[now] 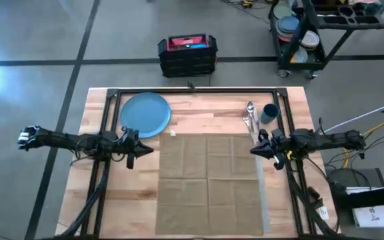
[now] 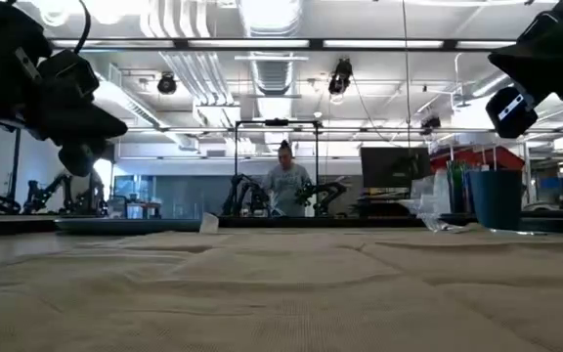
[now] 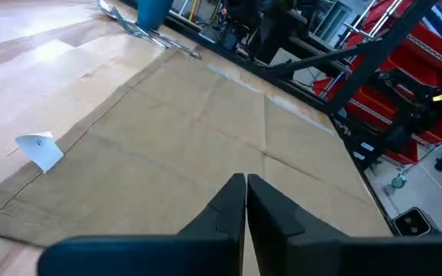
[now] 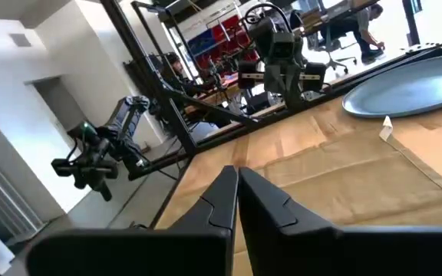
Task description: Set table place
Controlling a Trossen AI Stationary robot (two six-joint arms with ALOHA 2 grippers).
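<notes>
A tan cloth (image 1: 209,183) with fold creases and a small white tag (image 3: 41,148) lies spread flat on the table. A grey strip (image 1: 264,197), which may be the placemat, shows along its right edge. The round blue plate (image 1: 145,113) lies at the far left. The silver cutlery (image 1: 250,117) and the dark-blue cup (image 1: 269,113) stand at the far right. My left gripper (image 1: 149,150) is shut and hovers by the cloth's left edge. My right gripper (image 1: 254,150) is shut over the cloth's right edge. In the low view both hang above the table.
A black frame (image 1: 192,92) runs around the table's far and side edges. Beyond the table stand a black-and-red case (image 1: 187,55) and a black cart with stacked dishes (image 1: 305,33). A person (image 2: 286,186) shows far off in the room.
</notes>
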